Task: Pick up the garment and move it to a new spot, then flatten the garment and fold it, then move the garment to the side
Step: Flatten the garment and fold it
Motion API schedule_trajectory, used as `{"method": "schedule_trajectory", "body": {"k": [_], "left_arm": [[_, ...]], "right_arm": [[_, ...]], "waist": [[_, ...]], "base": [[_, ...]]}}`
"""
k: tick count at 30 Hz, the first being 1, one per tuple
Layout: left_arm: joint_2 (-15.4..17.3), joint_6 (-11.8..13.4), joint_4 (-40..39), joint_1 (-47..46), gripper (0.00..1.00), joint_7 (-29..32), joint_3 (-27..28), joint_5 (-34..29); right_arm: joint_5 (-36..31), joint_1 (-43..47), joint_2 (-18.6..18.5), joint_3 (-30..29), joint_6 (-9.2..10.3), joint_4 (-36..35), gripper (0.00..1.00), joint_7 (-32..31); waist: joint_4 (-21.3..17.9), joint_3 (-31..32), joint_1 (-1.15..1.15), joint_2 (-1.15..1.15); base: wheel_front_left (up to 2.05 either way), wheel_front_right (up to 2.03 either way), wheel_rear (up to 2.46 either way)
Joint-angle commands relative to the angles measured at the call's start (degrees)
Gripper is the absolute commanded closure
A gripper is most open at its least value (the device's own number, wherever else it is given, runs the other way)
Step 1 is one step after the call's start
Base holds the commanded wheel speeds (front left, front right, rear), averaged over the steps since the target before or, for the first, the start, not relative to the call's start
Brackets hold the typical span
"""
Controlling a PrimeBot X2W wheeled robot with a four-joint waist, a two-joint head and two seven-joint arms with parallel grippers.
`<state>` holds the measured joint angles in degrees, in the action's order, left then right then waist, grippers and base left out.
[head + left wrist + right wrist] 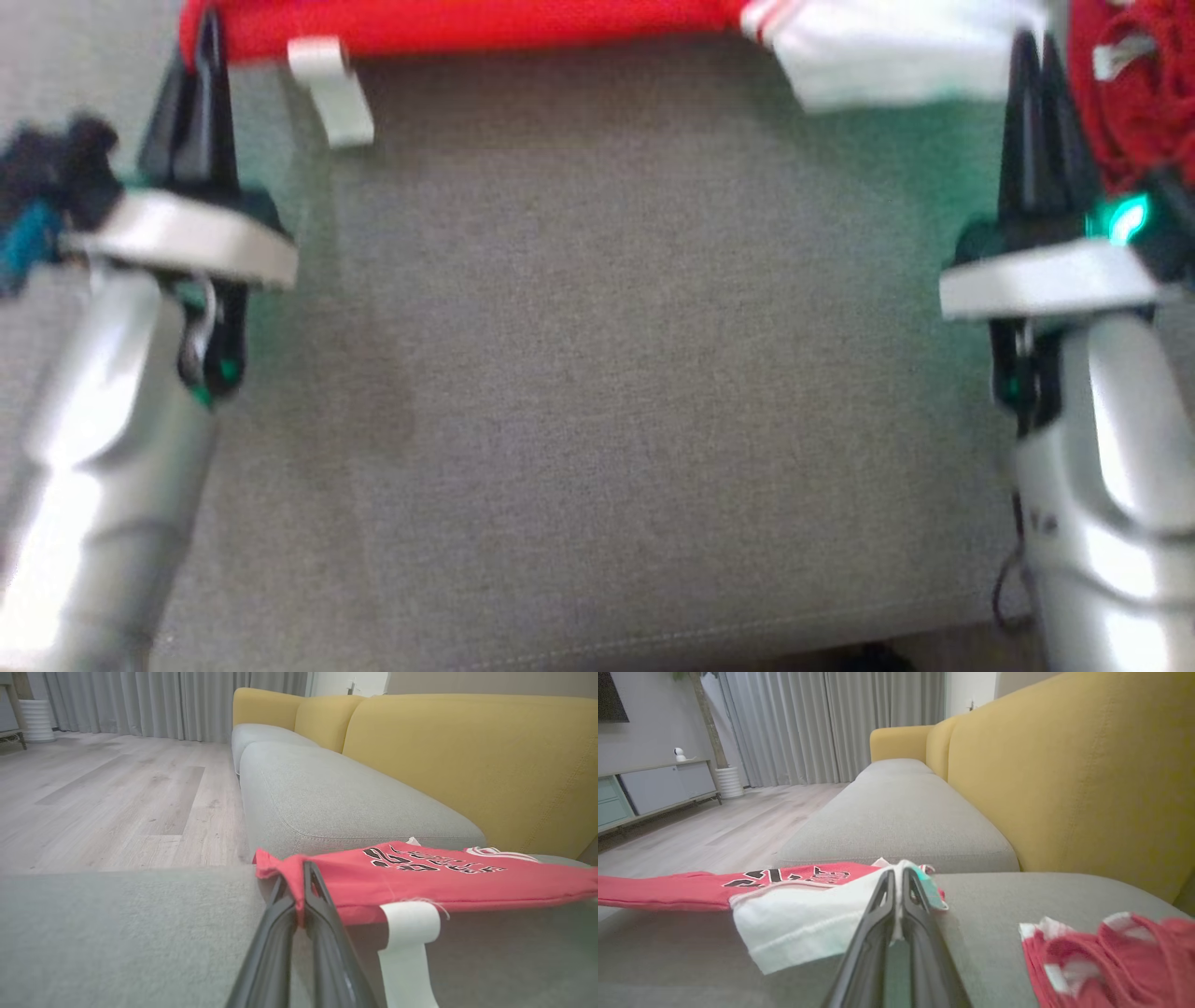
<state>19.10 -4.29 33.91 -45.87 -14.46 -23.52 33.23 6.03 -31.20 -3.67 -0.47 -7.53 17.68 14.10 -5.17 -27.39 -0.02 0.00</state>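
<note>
left gripper (296,877) is clamped on a red corner of the garment (420,882), right gripper (899,872) on its white sleeve (794,924), stretched low over the grey cushion (597,373). best keep both arms level and tension even, avoiding wrinkles.

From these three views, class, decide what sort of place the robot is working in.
Most likely a home living room: a yellow-backed, grey-cushioned sofa, floor-length grey curtains over a wood-plank floor, and a low cabinet.
</note>
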Motion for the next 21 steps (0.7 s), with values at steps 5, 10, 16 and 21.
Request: {"method": "schedule_trajectory", "body": {"k": [5, 10, 16, 21], "left_arm": [[1.4, 2.4, -8.72, 13.0, 1.0, -0.52, 5.28, 0.51], [-0.21, 4.05, -16.31, 26.42, 1.0, -0.53, 7.95, 1.78], [-1.75, 7.16, -24.47, 43.23, 1.0, -0.53, 8.03, 1.84], [-2.15, 9.29, -28.96, 52.74, 1.0, -0.48, 7.68, 2.61]], "right_arm": [[2.77, 13.3, 0.79, -0.5, 0.04, -9.52, 1.0, -1.82], [4.49, 25.81, 0.79, -0.64, 0.04, -16.27, 1.0, -5.24], [6.33, 37.71, 0.79, -1.39, 0.04, -24.24, 1.0, -8.85], [7.27, 43.77, 0.8, -2.06, 0.04, -28.64, 1.0, -11.09]], "waist": [[0.93, 8.62, 0.02, 0.0], [1.4, 14.34, 0.02, 0.0], [1.02, 19.86, 0.02, 0.0], [1.12, 23.41, 0.02, 0.0]], "base": [[0.0, 0.0, 0.0], [0.0, 0.0, 0.0], [0.0, 0.0, 0.0], [0.0, 0.0, 0.0]]}}
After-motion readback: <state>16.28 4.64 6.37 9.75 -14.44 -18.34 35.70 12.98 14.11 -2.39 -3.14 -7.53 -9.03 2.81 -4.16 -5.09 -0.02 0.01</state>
